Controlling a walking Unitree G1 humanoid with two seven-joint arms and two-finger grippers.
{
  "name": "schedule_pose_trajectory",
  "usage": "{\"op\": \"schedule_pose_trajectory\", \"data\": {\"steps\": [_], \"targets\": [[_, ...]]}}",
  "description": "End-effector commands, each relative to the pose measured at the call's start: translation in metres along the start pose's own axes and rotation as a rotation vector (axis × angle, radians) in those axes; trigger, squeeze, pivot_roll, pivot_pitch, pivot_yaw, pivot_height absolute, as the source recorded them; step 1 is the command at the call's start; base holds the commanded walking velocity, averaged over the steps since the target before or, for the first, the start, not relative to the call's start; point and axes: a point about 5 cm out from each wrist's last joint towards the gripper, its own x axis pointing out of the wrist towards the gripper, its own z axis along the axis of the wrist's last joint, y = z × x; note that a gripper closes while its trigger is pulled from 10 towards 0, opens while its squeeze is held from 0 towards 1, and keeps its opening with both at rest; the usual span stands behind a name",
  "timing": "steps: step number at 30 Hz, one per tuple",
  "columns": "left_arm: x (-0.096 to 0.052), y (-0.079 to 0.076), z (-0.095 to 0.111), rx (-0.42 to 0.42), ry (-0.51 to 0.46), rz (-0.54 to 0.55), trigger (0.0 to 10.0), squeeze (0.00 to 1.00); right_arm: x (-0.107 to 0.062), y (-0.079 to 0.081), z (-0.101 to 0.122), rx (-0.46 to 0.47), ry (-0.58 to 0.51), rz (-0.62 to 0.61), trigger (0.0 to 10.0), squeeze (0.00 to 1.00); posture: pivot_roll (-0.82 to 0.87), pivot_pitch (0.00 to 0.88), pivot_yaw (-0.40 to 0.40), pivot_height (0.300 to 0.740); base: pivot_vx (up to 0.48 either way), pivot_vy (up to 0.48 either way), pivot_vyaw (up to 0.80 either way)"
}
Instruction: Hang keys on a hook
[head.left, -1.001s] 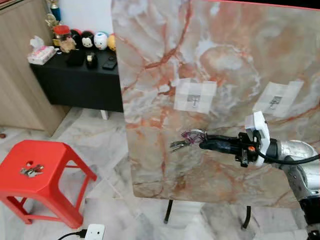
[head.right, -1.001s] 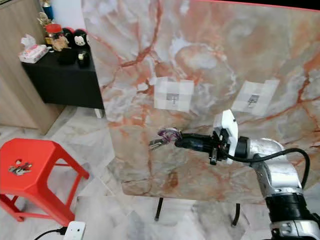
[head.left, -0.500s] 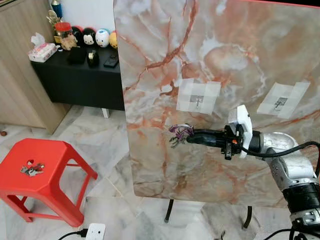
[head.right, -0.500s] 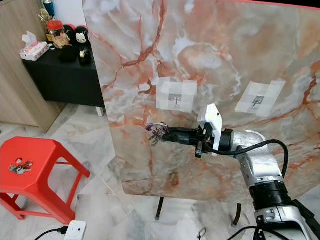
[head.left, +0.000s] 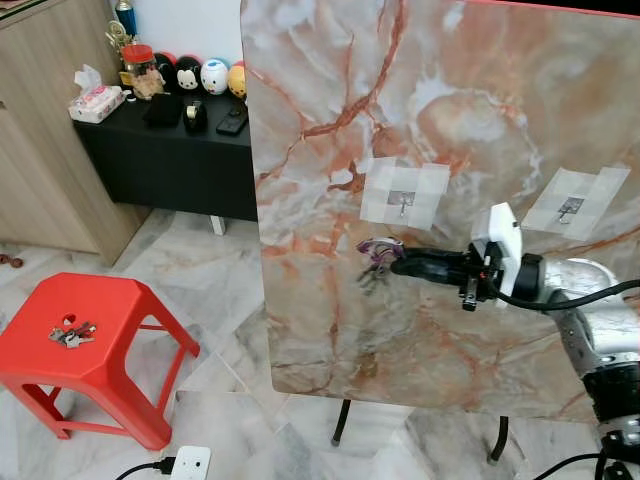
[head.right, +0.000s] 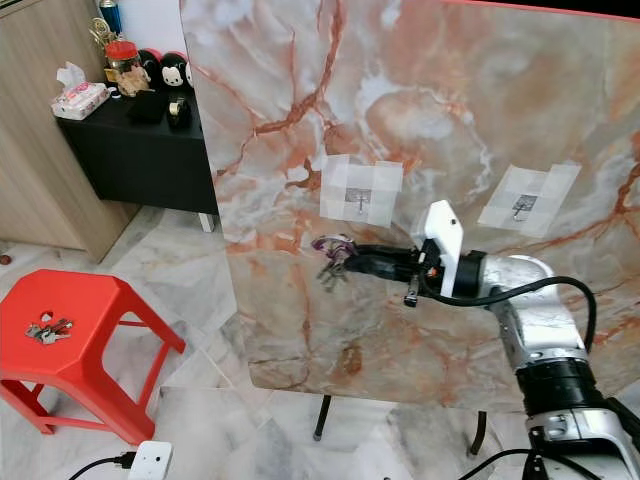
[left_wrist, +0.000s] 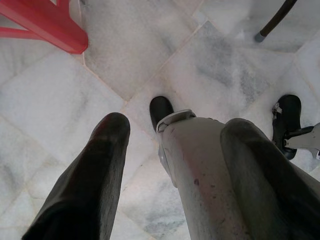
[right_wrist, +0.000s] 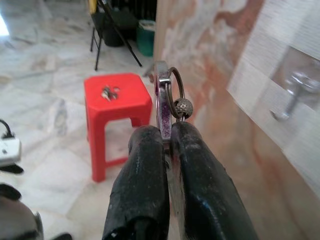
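My right end effector (head.right: 345, 262) is clamped on the keys (head.right: 330, 268), held just below the left hook (head.right: 358, 197) on the marble board (head.right: 420, 110). Next: lift, slip ring over hook.

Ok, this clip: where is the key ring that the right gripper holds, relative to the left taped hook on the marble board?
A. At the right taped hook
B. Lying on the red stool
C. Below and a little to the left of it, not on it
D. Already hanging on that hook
C: the right gripper holds the key ring below and slightly left of the left hook, with board showing between them.
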Motion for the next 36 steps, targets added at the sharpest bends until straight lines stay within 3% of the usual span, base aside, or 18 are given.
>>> {"op": "schedule_pose_trajectory", "data": {"steps": [1,26,36], "targets": [[-0.001,0.0,-0.006,0.004,0.02,-0.007,10.0,0.0,-0.011,-0.006,0.003,-0.02,-0.002,-0.053,10.0,0.0,-0.14,0.057,-0.056,0.74,0.0,0.0,0.0],[-0.001,0.0,-0.004,0.004,0.014,-0.012,10.0,0.0,-0.011,-0.009,0.015,-0.054,-0.059,-0.094,10.0,0.0,-0.13,0.064,-0.053,0.74,0.0,0.0,0.0],[-0.001,0.0,-0.004,0.001,0.013,-0.013,10.0,0.0,-0.01,-0.008,0.021,-0.072,-0.076,-0.076,10.0,0.0,-0.13,0.059,-0.054,0.74,0.253,0.0,0.0]]}}
